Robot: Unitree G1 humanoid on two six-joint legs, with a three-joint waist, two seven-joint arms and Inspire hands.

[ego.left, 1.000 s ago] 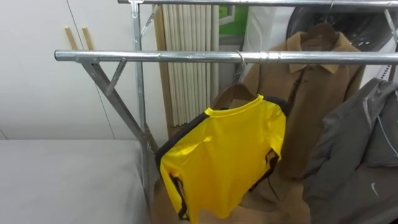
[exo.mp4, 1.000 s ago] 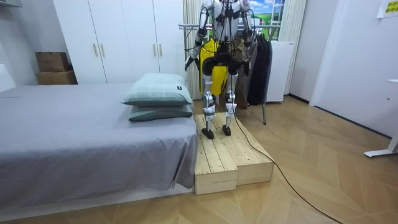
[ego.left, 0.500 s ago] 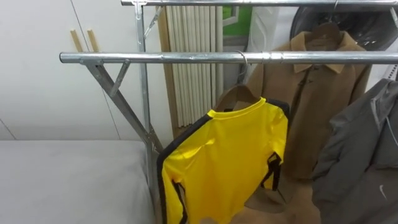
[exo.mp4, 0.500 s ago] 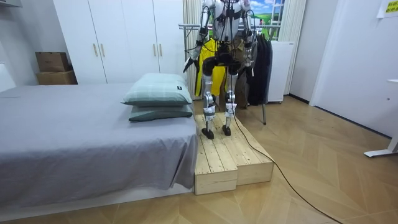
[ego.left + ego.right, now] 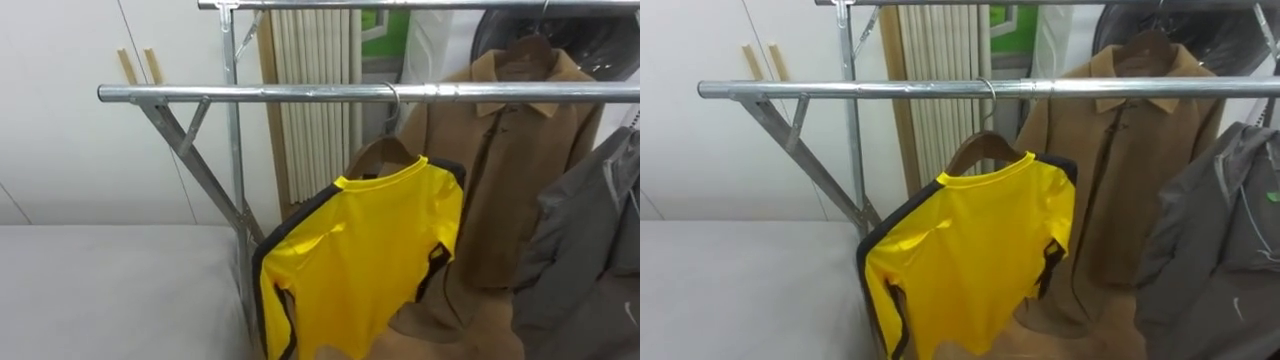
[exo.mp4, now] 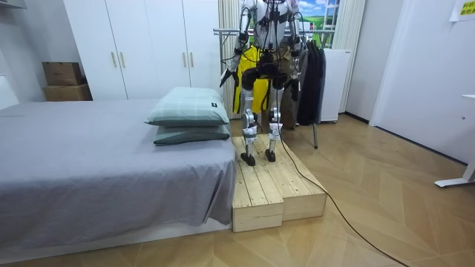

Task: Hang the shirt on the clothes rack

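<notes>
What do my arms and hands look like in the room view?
The left arm and right arm are silvery grey with dark joints. The left hand looks dark. Markings and cables are too small to tell.

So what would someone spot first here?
The bright yellow shirt, hanging crookedly on a wooden hanger from the silver rail in the middle. Behind it to the right hangs a brown coat, with a grey jacket at the right edge.

Hem of yellow shirt [image 5: 370, 250] cut off, hanger [image 5: 374, 154] mostly hidden, grey jacket [image 5: 590, 255] cropped right
</notes>
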